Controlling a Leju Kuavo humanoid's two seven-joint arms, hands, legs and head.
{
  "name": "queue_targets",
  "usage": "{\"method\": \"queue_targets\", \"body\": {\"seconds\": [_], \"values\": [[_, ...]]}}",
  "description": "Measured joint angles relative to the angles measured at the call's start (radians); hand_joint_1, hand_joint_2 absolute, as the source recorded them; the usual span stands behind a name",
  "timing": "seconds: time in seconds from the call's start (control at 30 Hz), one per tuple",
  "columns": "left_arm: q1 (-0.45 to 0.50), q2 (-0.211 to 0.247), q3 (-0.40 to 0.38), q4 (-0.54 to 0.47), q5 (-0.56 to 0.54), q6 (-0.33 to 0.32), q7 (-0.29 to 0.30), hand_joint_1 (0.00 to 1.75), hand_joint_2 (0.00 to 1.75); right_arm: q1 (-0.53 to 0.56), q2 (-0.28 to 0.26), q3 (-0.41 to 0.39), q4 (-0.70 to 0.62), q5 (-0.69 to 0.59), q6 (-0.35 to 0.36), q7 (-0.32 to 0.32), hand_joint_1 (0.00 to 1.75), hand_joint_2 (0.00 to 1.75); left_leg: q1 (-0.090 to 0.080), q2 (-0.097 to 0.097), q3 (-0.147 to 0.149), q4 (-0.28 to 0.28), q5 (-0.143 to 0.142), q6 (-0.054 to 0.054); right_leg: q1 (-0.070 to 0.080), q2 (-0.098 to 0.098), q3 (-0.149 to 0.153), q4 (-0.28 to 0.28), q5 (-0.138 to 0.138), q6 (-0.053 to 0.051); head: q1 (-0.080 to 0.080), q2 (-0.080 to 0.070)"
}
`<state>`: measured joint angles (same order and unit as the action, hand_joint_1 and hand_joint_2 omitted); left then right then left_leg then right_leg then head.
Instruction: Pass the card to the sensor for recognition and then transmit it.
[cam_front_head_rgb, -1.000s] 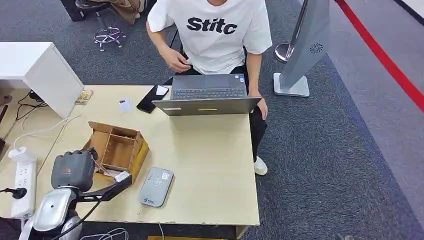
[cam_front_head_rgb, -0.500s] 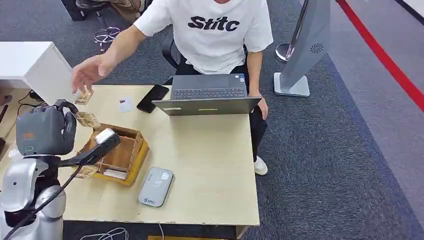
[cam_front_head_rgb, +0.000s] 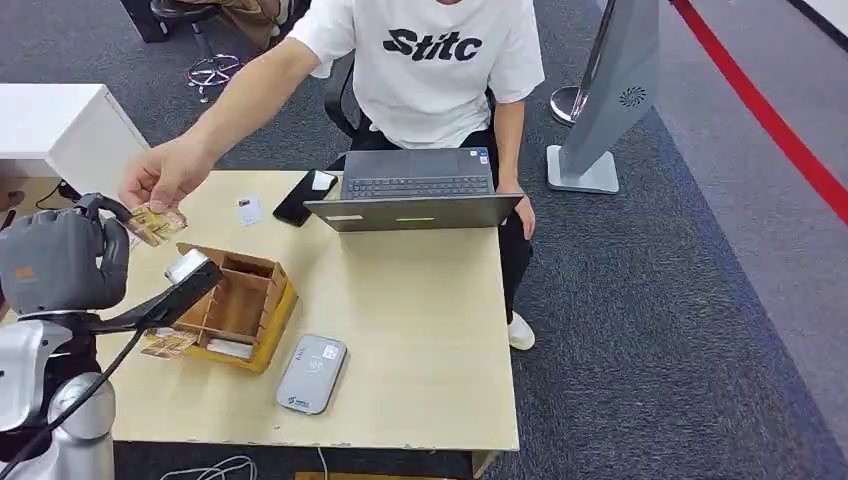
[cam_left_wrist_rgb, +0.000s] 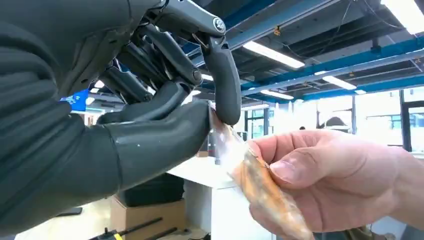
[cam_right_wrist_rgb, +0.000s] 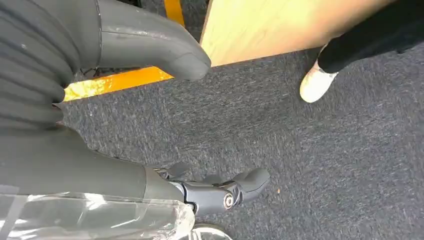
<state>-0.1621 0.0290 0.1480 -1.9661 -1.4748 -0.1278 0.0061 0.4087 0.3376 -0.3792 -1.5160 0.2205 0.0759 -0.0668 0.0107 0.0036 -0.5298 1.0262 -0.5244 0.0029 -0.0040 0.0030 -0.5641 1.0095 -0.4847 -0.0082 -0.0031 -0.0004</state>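
My left hand is raised above the table's left side and pinches a brownish card between thumb and a finger. In the left wrist view the left hand holds one end of the card while a person's hand grips the other end. From the head view, the person's hand reaches over from behind the table. The grey card sensor lies flat near the front edge, apart from the card. My right hand hangs over the carpet with its fingers apart, holding nothing.
A wooden divided box stands between my left hand and the sensor, with another card lying at its near-left corner. A laptop, a black phone and a small white card sit at the far edge. A power strip lay at the left earlier.
My left hand rose from low beside the sensor up toward the far left with the card. The person's arm reached across and took hold of the card's free end.
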Motion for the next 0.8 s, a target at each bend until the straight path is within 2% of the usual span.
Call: {"method": "queue_targets", "body": {"seconds": [0.17, 0.3, 0.4, 0.5, 0.57, 0.63, 0.73, 0.8], "values": [[0.002, 0.000, 0.003, -0.001, 0.006, 0.008, -0.004, 0.00, 1.75, 0.000, 0.000, 0.000, 0.000, 0.000, -0.002, -0.003, 0.00, 1.75, 0.000, 0.000, 0.000, 0.000, 0.000, 0.000, 0.000, 0.000, 0.000, 0.000, 0.000, 0.000, 0.000, 0.000], [0.025, -0.006, 0.016, -0.022, 0.076, 0.067, -0.033, 0.00, 1.75, 0.004, 0.000, 0.000, 0.000, -0.014, -0.011, -0.008, 0.00, 1.75, 0.000, 0.000, 0.000, 0.000, 0.000, 0.000, 0.000, 0.000, 0.000, 0.000, 0.000, 0.000, 0.000, 0.000], [0.036, -0.009, 0.024, -0.034, 0.094, 0.074, -0.043, 0.00, 1.75, 0.009, 0.000, 0.000, 0.000, -0.016, -0.012, -0.008, 0.00, 1.75, 0.000, -0.001, -0.001, 0.000, 0.000, 0.000, 0.000, -0.001, 0.000, 0.000, 0.000, 0.000, 0.000, 0.000], [0.052, -0.016, 0.041, -0.056, 0.157, 0.105, -0.062, 0.00, 1.75, 0.011, 0.000, 0.000, 0.000, -0.024, -0.018, -0.008, 0.00, 1.75, 0.000, 0.000, -0.001, 0.000, 0.000, 0.000, 0.000, 0.000, 0.000, 0.000, 0.000, 0.000, 0.000, 0.000], [0.087, -0.037, 0.066, -0.095, 0.267, 0.140, -0.093, 0.00, 1.75, 0.024, 0.000, 0.000, -0.006, -0.052, -0.036, -0.007, 0.00, 1.75, 0.000, 0.000, -0.001, 0.000, 0.000, 0.000, 0.000, 0.000, 0.000, 0.000, 0.000, 0.000, 0.000, 0.000], [0.145, -0.073, 0.108, -0.166, 0.430, 0.179, -0.141, 0.00, 1.75, 0.046, 0.000, 0.005, -0.027, -0.091, -0.059, 0.000, 0.00, 1.75, 0.000, 0.001, -0.002, 0.000, -0.001, 0.001, 0.000, 0.001, 0.000, 0.000, 0.000, 0.000, 0.000, 0.000], [0.251, -0.171, 0.235, -0.305, 0.750, 0.196, -0.215, 0.00, 1.75, 0.093, 0.000, 0.021, -0.071, -0.154, -0.105, 0.023, 0.00, 1.75, 0.000, 0.001, -0.002, 0.000, -0.004, 0.002, 0.000, 0.001, 0.000, 0.000, -0.004, 0.003, 0.000, 0.000], [0.323, -0.235, 0.350, -0.382, 0.928, 0.207, -0.219, 0.00, 1.75, 0.111, 0.000, 0.030, -0.096, -0.185, -0.138, 0.037, 0.00, 1.75, 0.000, 0.002, -0.002, 0.000, -0.005, 0.001, -0.001, 0.001, 0.000, 0.000, -0.005, 0.002, 0.000, 0.000]]}}
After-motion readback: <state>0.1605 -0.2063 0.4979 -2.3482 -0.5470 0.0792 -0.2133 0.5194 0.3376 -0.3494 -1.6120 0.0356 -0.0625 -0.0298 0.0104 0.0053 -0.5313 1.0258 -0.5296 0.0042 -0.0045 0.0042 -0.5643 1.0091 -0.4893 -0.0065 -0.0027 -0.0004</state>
